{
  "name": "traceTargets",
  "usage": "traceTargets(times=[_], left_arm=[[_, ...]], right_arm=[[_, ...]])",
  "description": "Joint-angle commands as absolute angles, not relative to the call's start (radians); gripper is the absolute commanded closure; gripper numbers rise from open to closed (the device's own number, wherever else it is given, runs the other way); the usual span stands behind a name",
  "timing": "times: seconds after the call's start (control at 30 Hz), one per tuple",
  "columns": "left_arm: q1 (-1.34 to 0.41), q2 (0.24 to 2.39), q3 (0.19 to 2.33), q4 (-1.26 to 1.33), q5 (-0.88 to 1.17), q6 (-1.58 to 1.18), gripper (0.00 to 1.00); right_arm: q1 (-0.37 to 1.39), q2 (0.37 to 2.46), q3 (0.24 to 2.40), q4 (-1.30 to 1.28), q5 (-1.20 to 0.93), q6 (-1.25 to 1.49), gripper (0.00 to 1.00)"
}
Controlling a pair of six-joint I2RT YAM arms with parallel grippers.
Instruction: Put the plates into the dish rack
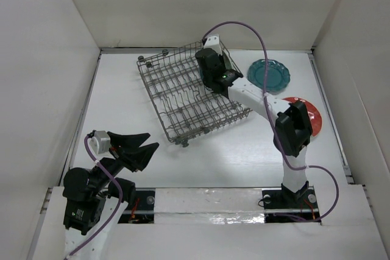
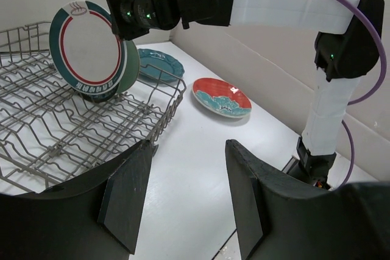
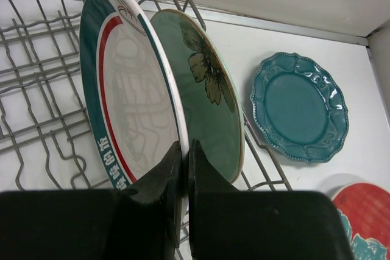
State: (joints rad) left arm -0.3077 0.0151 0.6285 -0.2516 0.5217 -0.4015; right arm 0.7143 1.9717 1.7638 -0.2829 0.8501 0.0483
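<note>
Only unreadable lettering (image 3: pixel 109 156) on ringed plate (image 3: pixel 131 98)

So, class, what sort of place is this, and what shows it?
Probably a robot test cell, not a kitchen: white walls box in the table, two arms bolted at its edge, one dish rack.

Teal and red rings edge the white plate (image 3: pixel 128 89)

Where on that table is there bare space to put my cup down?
Bare table lies left of the dish rack and in front of it. The right side is crowded: scalloped teal plate, red plate, and the right claw pinching a ringed plate in the rack.
</note>
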Motion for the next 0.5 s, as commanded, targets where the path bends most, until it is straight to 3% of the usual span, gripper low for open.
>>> traceTargets(times=[0.0,0.47], left_arm=[[-0.316,-0.100,0.624,-0.196,0.529,-0.391,0.52],[-0.316,-0.092,0.623,-0.198,0.529,-0.388,0.52]], right_arm=[[0.729,1.993,1.850,-0.241,0.917,0.031,1.00],[0.801,2.102,1.813,-0.264,0.937,0.077,1.00]])
